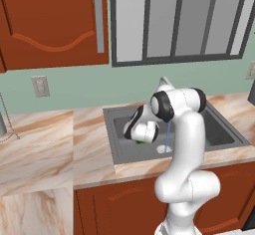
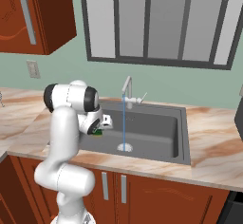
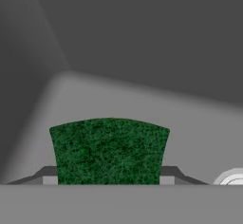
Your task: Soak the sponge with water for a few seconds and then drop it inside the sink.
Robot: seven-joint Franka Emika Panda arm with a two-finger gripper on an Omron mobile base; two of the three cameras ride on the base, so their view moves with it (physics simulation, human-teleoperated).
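My gripper [image 3: 108, 182] pinches the sponge [image 3: 109, 152] low over the sink [image 2: 178, 137], left of the water [image 2: 124, 121]. If I release here, it drops in dry; I judge it unsoaked.

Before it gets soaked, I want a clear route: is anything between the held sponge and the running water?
Nothing visible blocks it. The gripper is shut on the sponge inside the sink, left of the water. Between them lies bare basin floor; the stream falls free from the tap to the drain.
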